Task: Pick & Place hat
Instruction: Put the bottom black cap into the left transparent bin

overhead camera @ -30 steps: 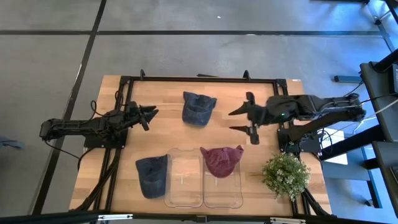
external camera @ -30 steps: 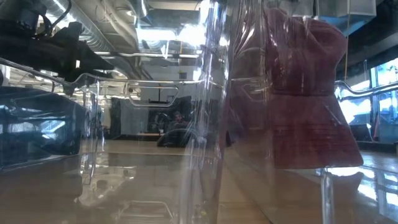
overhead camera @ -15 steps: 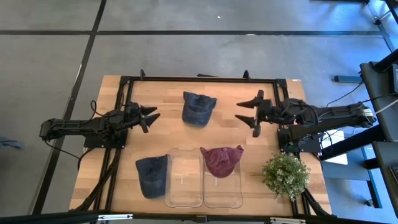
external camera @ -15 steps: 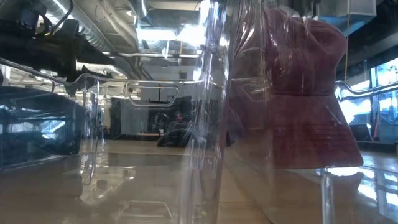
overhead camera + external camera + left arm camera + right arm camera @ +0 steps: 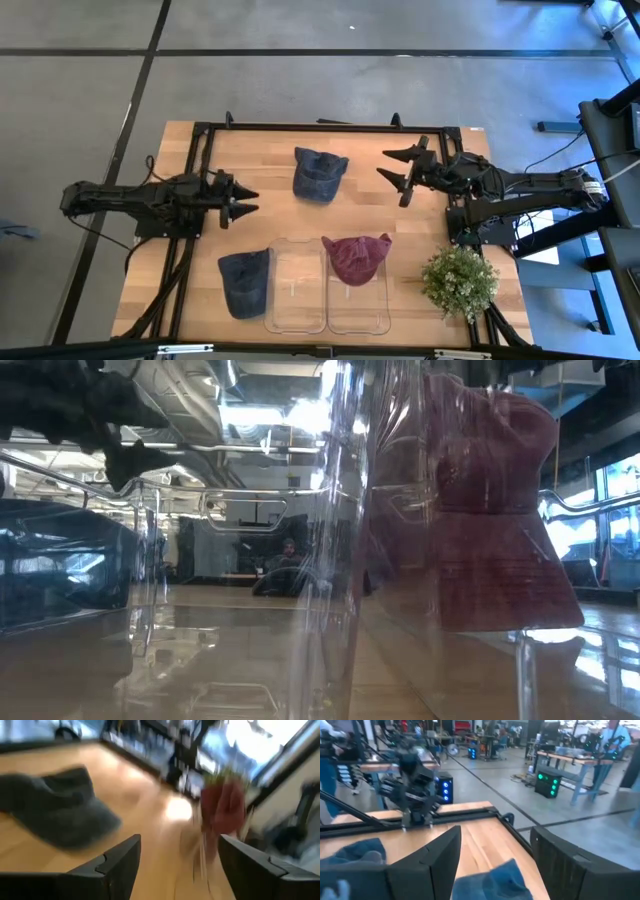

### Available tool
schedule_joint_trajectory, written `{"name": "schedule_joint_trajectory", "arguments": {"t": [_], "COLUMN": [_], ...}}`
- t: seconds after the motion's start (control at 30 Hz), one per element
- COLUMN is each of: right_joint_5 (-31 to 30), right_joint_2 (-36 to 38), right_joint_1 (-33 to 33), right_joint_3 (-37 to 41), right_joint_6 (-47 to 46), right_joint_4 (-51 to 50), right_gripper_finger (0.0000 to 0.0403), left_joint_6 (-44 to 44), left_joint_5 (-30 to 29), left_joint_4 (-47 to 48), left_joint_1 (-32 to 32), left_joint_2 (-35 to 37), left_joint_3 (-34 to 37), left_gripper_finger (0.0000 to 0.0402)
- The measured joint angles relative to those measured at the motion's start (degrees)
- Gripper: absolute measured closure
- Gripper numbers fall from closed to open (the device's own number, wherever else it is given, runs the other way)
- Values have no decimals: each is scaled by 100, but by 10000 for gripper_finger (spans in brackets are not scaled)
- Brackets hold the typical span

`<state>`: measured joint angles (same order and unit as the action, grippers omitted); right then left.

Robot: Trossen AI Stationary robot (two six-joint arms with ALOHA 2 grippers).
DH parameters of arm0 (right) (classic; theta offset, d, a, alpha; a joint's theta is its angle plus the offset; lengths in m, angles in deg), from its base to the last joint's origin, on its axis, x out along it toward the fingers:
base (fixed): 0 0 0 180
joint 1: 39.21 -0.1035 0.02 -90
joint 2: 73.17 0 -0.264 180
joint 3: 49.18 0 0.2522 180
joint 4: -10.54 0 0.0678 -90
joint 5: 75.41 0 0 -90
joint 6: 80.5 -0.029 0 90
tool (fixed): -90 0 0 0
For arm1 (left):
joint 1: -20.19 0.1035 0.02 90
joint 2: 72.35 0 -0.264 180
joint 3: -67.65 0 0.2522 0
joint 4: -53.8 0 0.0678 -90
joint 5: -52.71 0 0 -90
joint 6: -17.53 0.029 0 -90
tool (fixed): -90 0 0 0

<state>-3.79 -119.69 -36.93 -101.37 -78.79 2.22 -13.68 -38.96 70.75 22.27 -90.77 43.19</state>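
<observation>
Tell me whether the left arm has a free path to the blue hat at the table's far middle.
Probably yes. The left tool is open and holds nothing, and only bare table lies between it and the blue hat. The right tool hovers on the hat's other side.

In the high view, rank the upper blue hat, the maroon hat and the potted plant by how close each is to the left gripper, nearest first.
Measured from the left gripper, open at the table's left:
1. Upper blue hat, at the table's far middle, just past the fingertips.
2. Maroon hat, resting over the right clear bin near the front edge.
3. Potted plant, at the front right corner, clearly farthest.
</observation>
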Motion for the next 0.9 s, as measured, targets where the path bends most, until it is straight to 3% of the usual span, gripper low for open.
{"name": "schedule_joint_trajectory", "arguments": {"t": [0.17, 0.27, 0.47, 0.7, 0.9], "right_joint_5": [36, 40, 44, 44, 44], "right_joint_2": [-1, -2, -3, -4, -4], "right_joint_1": [61, 61, 61, 61, 61], "right_joint_3": [0, 0, 0, -2, -2], "right_joint_6": [-7, -8, -1, 5, 3], "right_joint_4": [-108, -140, -373, -672, -828], "right_gripper_finger": [166, 166, 166, 166, 166], "left_joint_6": [40, -207, -553, -642, -841], "left_joint_5": [6, 6, -141, -1053, -866], "left_joint_4": [1996, 2562, 2488, 2115, 1771], "left_joint_1": [-614, -1086, -2093, -2822, -3132], "left_joint_2": [-1145, -1895, -3338, -4558, -5202], "left_joint_3": [-983, -1326, -1531, -1743, -1751], "left_gripper_finger": [169, 178, 185, 187, 192]}}
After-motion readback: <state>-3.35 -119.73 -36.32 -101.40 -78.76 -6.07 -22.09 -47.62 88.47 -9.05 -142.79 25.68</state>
